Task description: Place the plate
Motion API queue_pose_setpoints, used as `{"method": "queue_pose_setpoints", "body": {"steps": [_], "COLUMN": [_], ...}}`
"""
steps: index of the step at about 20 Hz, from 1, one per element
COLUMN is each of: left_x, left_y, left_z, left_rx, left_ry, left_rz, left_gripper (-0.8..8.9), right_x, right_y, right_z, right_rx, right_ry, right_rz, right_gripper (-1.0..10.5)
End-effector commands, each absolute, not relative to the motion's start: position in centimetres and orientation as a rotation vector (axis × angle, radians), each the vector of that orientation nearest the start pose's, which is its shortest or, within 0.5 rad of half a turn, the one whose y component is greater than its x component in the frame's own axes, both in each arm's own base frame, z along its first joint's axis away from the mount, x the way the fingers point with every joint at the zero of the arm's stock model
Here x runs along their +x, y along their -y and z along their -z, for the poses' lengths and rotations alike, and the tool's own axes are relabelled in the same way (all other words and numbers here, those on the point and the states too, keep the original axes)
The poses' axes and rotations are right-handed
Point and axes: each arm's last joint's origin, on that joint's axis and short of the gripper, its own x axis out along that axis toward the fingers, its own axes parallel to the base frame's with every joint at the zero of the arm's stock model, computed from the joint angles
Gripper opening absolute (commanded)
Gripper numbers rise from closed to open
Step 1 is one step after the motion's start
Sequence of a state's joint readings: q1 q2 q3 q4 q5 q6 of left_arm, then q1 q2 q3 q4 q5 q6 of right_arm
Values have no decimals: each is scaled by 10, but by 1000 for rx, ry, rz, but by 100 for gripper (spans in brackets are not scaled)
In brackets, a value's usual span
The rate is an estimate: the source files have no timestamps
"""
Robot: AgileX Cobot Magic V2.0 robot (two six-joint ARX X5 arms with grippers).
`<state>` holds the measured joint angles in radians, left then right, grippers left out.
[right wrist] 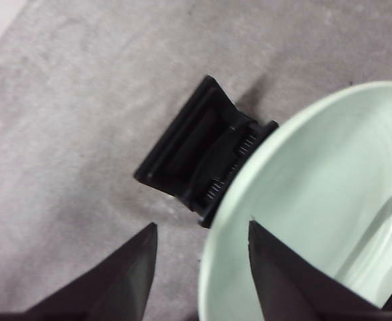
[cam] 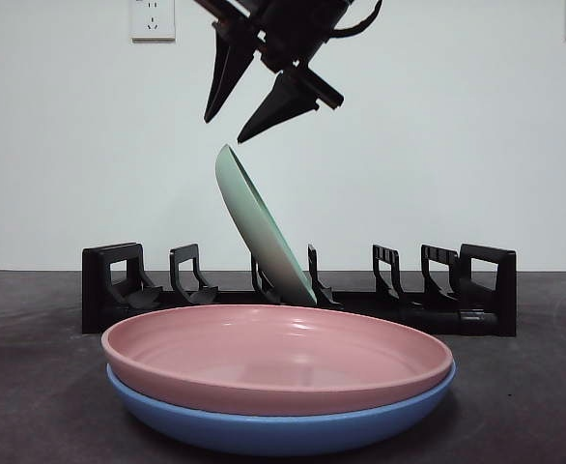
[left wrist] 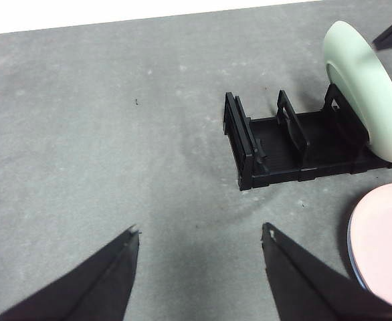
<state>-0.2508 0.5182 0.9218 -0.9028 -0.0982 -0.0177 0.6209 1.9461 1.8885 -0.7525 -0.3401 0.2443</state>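
Note:
A pale green plate point(cam: 264, 232) stands tilted on its edge in a middle slot of the black dish rack point(cam: 109, 290). My right gripper point(cam: 225, 130) hangs just above the plate's top rim, jaws open and apart from it. In the right wrist view the right gripper point(right wrist: 203, 226) is open, with the green plate point(right wrist: 316, 187) and one end of the rack point(right wrist: 196, 147) below it. My left gripper point(left wrist: 201, 229) is open and empty over bare table, off the rack's end point(left wrist: 276, 147). The green plate point(left wrist: 366, 93) also shows there.
A pink plate point(cam: 273, 358) lies flat on a blue plate point(cam: 264, 430) in front of the rack; the pink one also shows in the left wrist view point(left wrist: 386, 241). The rack's other slots hold nothing. A white wall with a socket point(cam: 153, 19) stands behind.

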Motion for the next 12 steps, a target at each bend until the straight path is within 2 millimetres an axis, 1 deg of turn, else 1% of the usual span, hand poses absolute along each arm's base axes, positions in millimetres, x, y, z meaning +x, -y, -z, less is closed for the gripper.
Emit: {"method": "queue_pose_setpoints", "body": {"steps": [1,5,7,9,12], "left_x": [76,76,76,76,76], "left_y": [17,17,17,17,17], "left_z": [-342,-342,-342,-342,-342], "left_rx": [71,71,71,71,70], "left_ry": [-478,-479,-479,-479,-480], "left_rz": [147,148,147,147,147], "left_gripper": [280,280,280,280,280], "right_x": [350,353,352,351,351], "right_y": [-267,-271,-273,-274,-274], "right_z": [-320,-307,-306,-306,-306], "right_rx": [99,90,87,82,78], "right_ry": [-944,-984,-991,-991,-991], "right_rz": [-799,-792,-793,-798,-802], "right_gripper": [216,216,207,101,14]}}
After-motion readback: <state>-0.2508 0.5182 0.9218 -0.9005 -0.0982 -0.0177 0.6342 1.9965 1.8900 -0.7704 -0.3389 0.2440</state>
